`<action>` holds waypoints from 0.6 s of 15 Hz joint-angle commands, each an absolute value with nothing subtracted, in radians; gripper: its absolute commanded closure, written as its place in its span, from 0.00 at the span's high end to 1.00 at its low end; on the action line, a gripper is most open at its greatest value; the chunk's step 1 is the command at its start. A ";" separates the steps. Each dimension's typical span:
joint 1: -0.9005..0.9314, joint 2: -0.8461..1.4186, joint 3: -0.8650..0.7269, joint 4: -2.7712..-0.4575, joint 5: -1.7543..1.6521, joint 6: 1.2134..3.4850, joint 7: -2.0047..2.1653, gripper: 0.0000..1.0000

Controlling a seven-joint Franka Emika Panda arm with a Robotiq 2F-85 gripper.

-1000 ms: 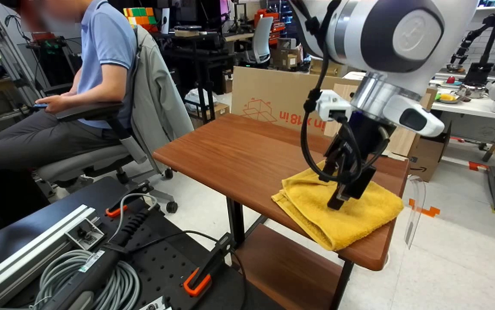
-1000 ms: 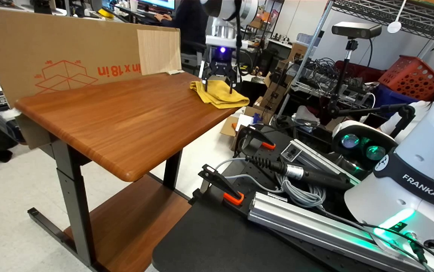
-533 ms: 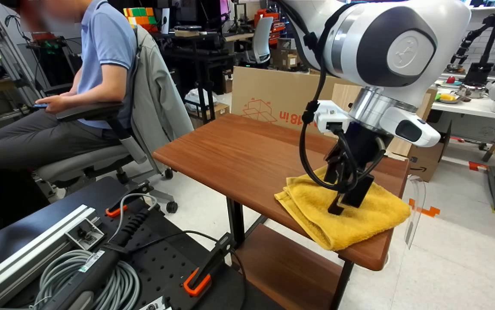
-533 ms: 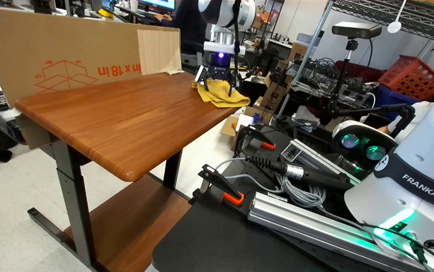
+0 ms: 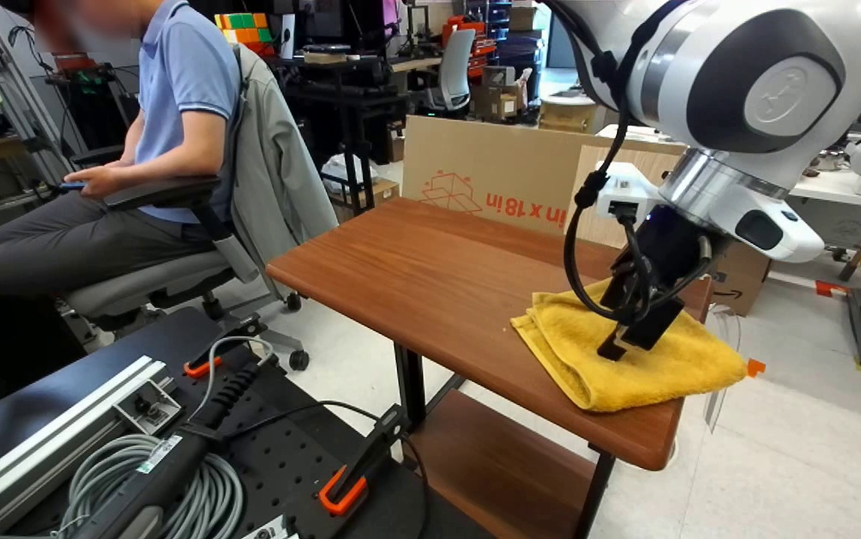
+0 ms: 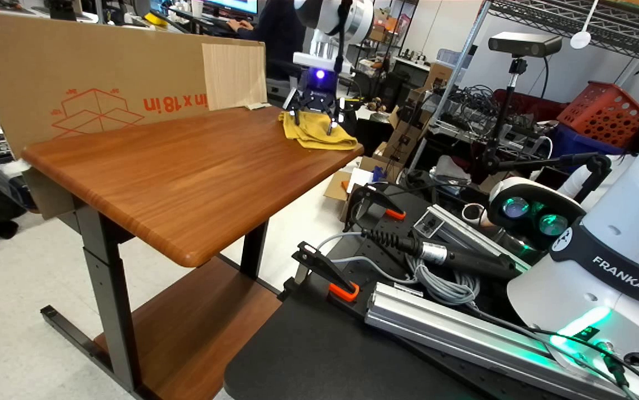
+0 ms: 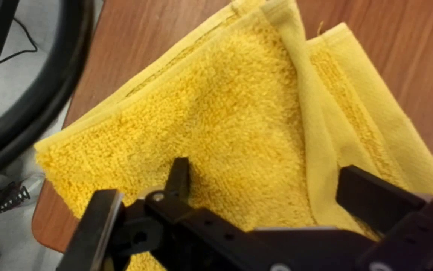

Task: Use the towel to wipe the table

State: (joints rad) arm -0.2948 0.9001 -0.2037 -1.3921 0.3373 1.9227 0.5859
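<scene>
At the far end of the brown wood-grain tabletop [image 6: 186, 161], in an exterior view, the folded yellow terry towel [image 6: 314, 139] lies directly beneath the black 2-fingered gripper [image 6: 314, 125]. In an exterior view, the towel's corner [image 5: 726, 367] pokes out past the tabletop. In the wrist view, the fingers [image 7: 179, 178] stand wide apart, pinching nothing, 1 over shaggy pile [image 7: 216, 124], 1 over the hemmed layers [image 7: 363, 124]; their pressure I cannot tell. The wipe likely turns on pressing straight down, then sweeping inward.
</scene>
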 commanded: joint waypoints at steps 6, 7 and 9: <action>-0.307 1.158 -0.105 -0.958 0.429 1.791 0.788 1.00; -0.296 1.174 -0.088 -0.921 0.422 1.789 0.801 1.00; -0.261 1.187 -0.057 -0.889 0.404 1.800 0.804 1.00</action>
State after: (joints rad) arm -0.2940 1.0980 -0.0916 -1.0358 0.4002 1.8281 0.7718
